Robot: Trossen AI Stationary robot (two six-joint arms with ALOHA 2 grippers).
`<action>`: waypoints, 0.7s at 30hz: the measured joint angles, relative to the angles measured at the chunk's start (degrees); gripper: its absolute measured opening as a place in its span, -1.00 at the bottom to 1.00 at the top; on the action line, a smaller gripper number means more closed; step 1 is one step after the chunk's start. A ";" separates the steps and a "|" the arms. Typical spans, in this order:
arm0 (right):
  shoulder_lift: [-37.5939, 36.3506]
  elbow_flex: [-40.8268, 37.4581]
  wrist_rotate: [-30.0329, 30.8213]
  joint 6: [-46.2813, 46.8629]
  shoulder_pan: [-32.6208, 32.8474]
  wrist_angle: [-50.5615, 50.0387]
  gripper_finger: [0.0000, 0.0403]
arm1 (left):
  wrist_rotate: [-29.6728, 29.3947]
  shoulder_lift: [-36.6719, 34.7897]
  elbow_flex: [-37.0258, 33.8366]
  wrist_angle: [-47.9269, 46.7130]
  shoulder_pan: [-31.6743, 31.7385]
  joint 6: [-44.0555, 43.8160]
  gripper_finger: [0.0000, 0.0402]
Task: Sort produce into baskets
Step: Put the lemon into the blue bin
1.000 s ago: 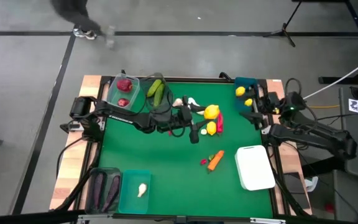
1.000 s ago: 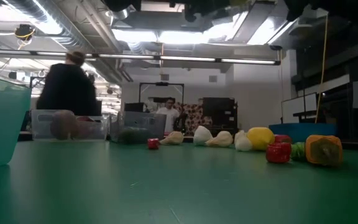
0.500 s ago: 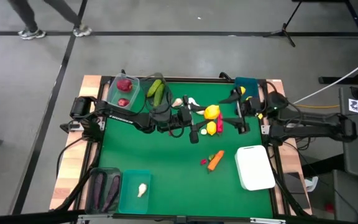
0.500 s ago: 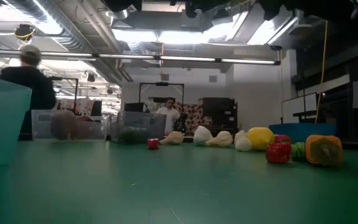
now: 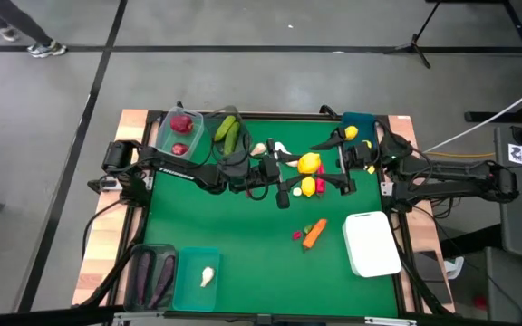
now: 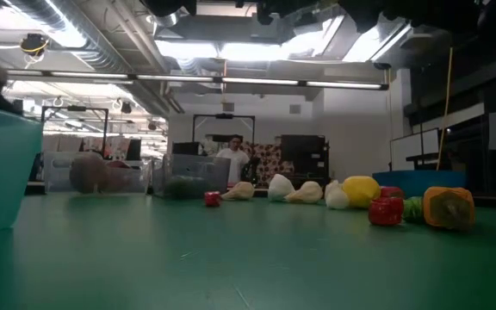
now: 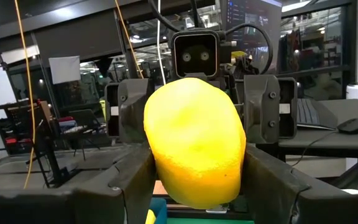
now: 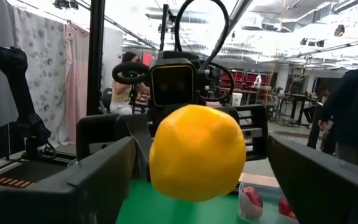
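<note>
Lemon in hand-off: we see 1 yellow lemon (image 5: 309, 163) above the middle of the green table (image 5: 252, 244), between the 2 grippers; in the left wrist view it (image 7: 194, 143) fills the gap between that arm's fingers.
Left gripper: the left gripper (image 5: 299, 164) is clamped on this lemon, its fingers (image 7: 129, 180) pressed against both sides of it.
Right gripper: the right gripper (image 5: 333, 163) faces the left one, its fingers (image 8: 98, 174) spread wide on either side of the lemon (image 8: 196, 152) and clear of it; it holds nothing.
Loose produce: a second lemon (image 5: 308, 186) lies just beside a red pepper (image 5: 320, 179); 2 white garlic bulbs (image 5: 277, 147) lie behind the grippers; an orange carrot (image 5: 314, 234) and a small red piece (image 5: 297, 235) lie nearer the front.
Blue tub: at the far right corner, the blue tub (image 5: 361, 120) holds 2 lemons (image 5: 351, 133).
Clear tub: at the far left, the clear tub (image 5: 172, 145) holds 2 red round fruits (image 5: 181, 123).
Grey tub: next to it, the grey tub (image 5: 239, 156) holds 2 green cucumbers (image 5: 228, 132).
Front left: the dark tub (image 5: 134, 263) holds 2 eggplants (image 5: 152, 276); the teal tub (image 5: 188, 263) beside it holds 1 garlic bulb (image 5: 207, 276).
White tray: the white tray (image 5: 372, 243) sits at the front right.
Room: a person (image 8: 347, 109) stands beyond the table in the right wrist view.
</note>
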 joint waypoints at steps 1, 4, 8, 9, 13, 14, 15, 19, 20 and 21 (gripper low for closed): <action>0.02 0.00 0.00 -0.02 0.00 0.00 0.77 | 0.00 0.00 0.01 0.00 0.00 0.00 0.03; 0.02 0.00 -0.02 -0.05 -0.04 1.07 0.75 | 0.00 0.00 0.02 0.00 0.00 -0.02 0.03; 0.00 0.00 -0.02 -0.44 -0.03 2.09 0.73 | -0.02 0.00 0.00 0.00 0.00 -0.04 0.03; 0.00 0.00 -0.02 -0.51 -0.02 2.11 0.72 | 0.00 0.00 0.02 0.00 0.00 -0.04 0.03; 0.67 0.00 -0.04 -0.51 -0.02 2.86 0.72 | 0.00 0.00 0.02 0.00 0.00 -0.07 0.03; 1.02 0.00 -0.04 -0.51 -0.02 3.12 0.72 | -0.02 0.00 0.02 0.00 0.00 -0.07 0.03; 1.47 0.00 -0.04 -0.51 -0.02 3.67 0.72 | 0.00 0.02 0.02 0.00 0.00 -0.07 0.03; 3.37 0.00 -0.04 -0.46 -0.02 5.79 0.72 | 0.00 0.28 -0.01 -0.09 0.00 -0.08 0.03; 3.62 0.00 -0.04 -0.46 -0.02 5.81 0.72 | 0.00 0.28 0.01 -0.10 0.00 -0.09 0.03; 3.69 0.00 -0.04 -0.46 -0.02 5.81 0.72 | -0.01 0.28 -0.01 -0.04 0.00 -0.09 0.03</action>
